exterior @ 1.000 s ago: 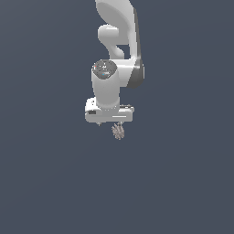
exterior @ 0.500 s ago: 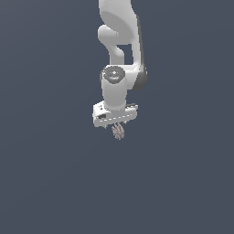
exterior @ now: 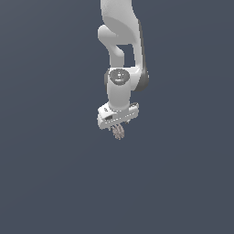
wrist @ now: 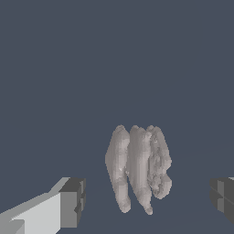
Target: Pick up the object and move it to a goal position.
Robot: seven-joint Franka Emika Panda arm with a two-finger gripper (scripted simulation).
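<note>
1. Here's the white arm (exterior: 121, 87) hanging down over a plain dark floor, and its gripper (exterior: 118, 131) sits right at the lump (exterior: 119, 132), the object of this task.
2. The lump is a small grey-brown, ribbed thing, showing just under the white gripper bar in the exterior view, right below the arm's wrist.
3. Wrist view now: the lump (wrist: 138, 168) sits between the two dark finger pads (wrist: 73, 202), and there's clear daylight on both sides. The jaws are spread wide, touching nothing.
4. So the grab isn't made yet, by my reading. The gripper is lined up around the lump, which counts as the approach done.
5. Whether the lump rests on the floor or hangs above it, I can't tell.
6. Still to go: close on it, lift, and carry it off. No goal marker shows in either view, so where it ends up is anyone's guess.
</note>
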